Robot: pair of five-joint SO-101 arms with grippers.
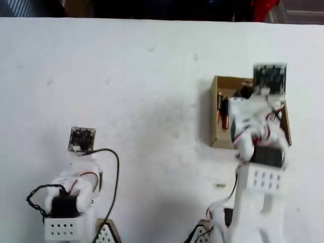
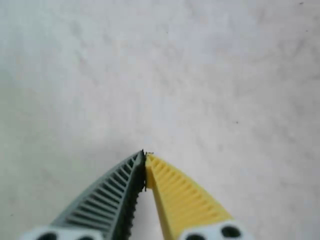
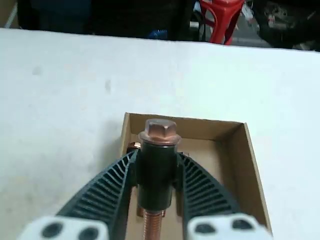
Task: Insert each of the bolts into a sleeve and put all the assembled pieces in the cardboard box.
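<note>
My right gripper is shut on an assembled piece: a black sleeve with a copper bolt through it, hex head up and threaded end below. It hangs over the open cardboard box. In the high view the right arm covers much of the box, where another assembled piece lies along the left wall. My left gripper is shut with nothing in it, its grey and yellow fingers meeting above bare white table; in the high view the left arm sits folded at the near left.
A small pale scrap lies on the table just left of the right arm's base. The white table stretches wide between the arms and toward the far edge. Dark room clutter and a red stool stand beyond the table.
</note>
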